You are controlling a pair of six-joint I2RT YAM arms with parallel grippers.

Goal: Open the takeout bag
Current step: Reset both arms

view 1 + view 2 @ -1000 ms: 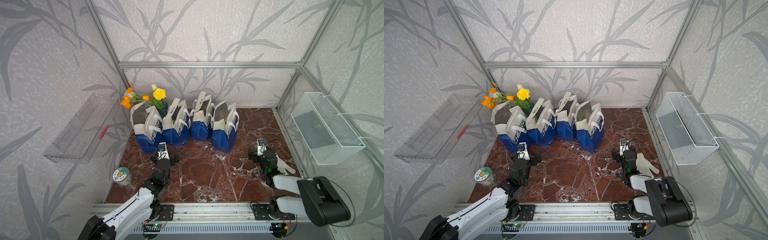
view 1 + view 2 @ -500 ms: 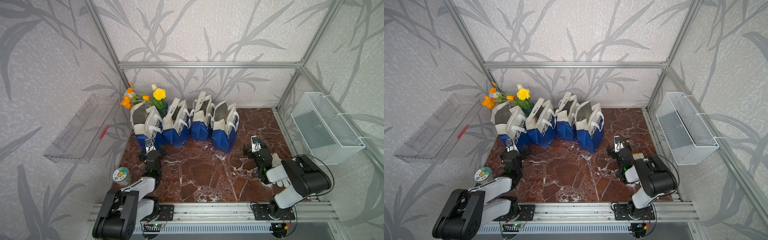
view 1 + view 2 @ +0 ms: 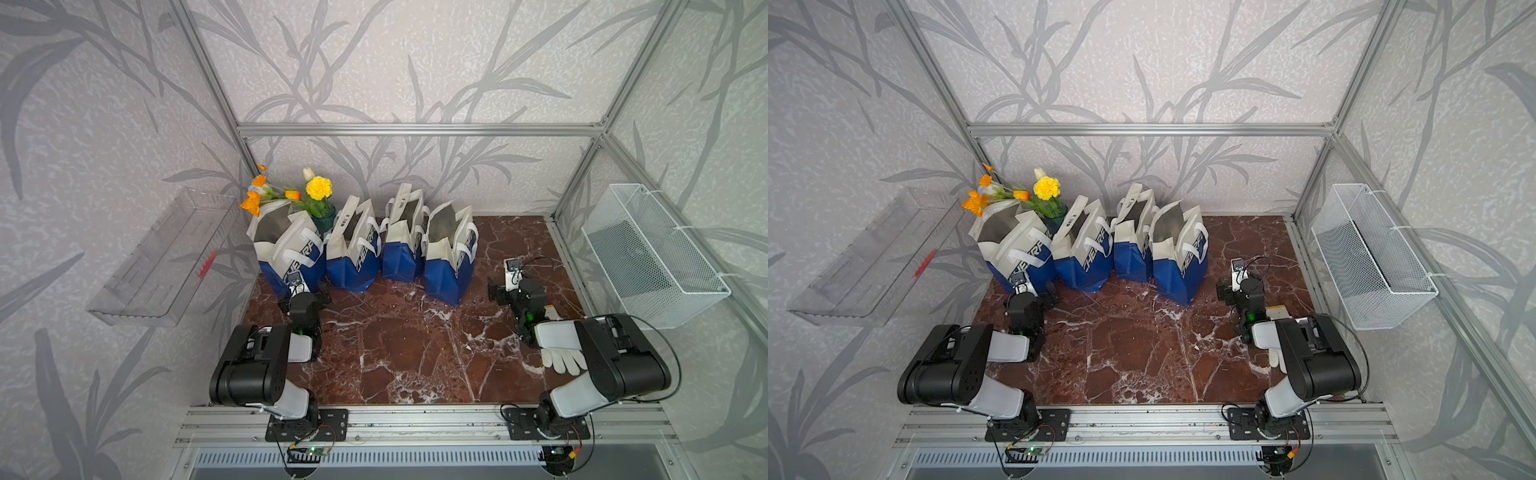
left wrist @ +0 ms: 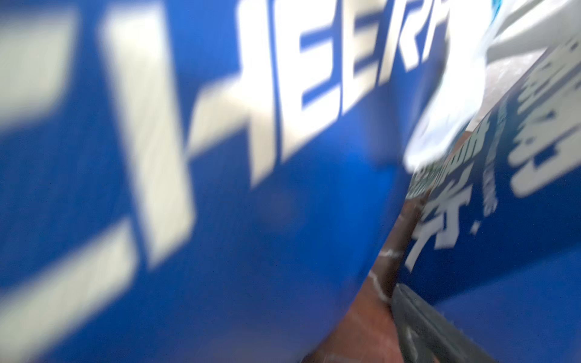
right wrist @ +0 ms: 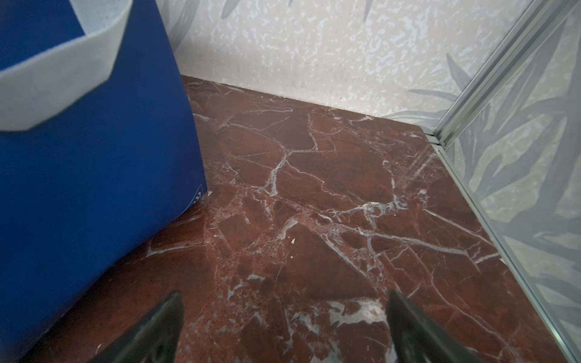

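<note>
my right gripper (image 5: 283,327) is spread wide and empty over the marble floor (image 5: 314,188), beside the last bag (image 5: 94,157), farthest from the flowers (image 3: 318,189). my left gripper (image 3: 305,297) is spread too, empty, close against the blue front of the first bag (image 3: 286,249), nearest the flowers. all 4 bags stand in a row, tops gaping.

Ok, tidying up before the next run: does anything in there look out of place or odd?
A white glove lies flat on the marble table, partly under the right arm; it looks left behind. The four takeout bags stand upright, mouths open, nothing spilled.
</note>
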